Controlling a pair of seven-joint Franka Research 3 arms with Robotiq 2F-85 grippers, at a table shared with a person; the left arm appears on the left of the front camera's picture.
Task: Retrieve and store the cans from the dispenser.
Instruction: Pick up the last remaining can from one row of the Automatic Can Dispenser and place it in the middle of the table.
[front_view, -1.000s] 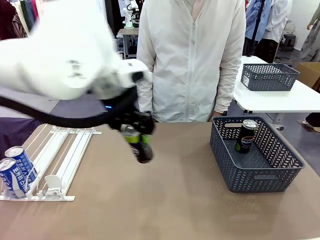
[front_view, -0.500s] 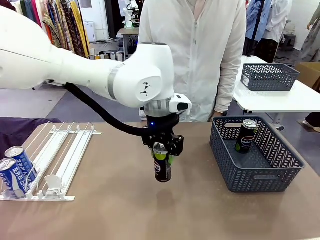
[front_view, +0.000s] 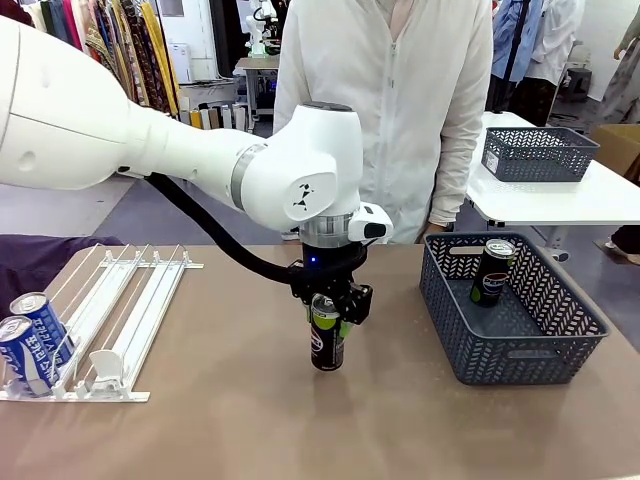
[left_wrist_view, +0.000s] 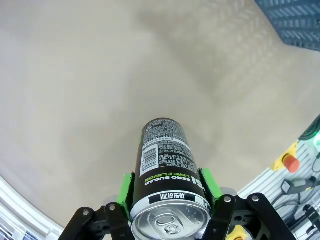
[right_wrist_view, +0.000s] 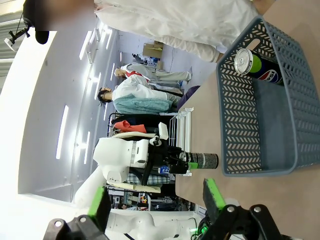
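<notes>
Left gripper (front_view: 328, 318) fingers pinch the black can (front_view: 326, 347), upright at mid-tabletop (front_view: 220, 420). Let go of it here, standing on the tabletop. Right gripper (right_wrist_view: 155, 197) fingers spread, empty.

You look across a brown desk (front_view: 200, 430) to a white table (front_view: 560, 205) carrying a grey lattice basket (front_view: 538, 165) at far right, hanging garments (front_view: 140, 50) far left, over pale grey floor (front_view: 50, 205).
</notes>
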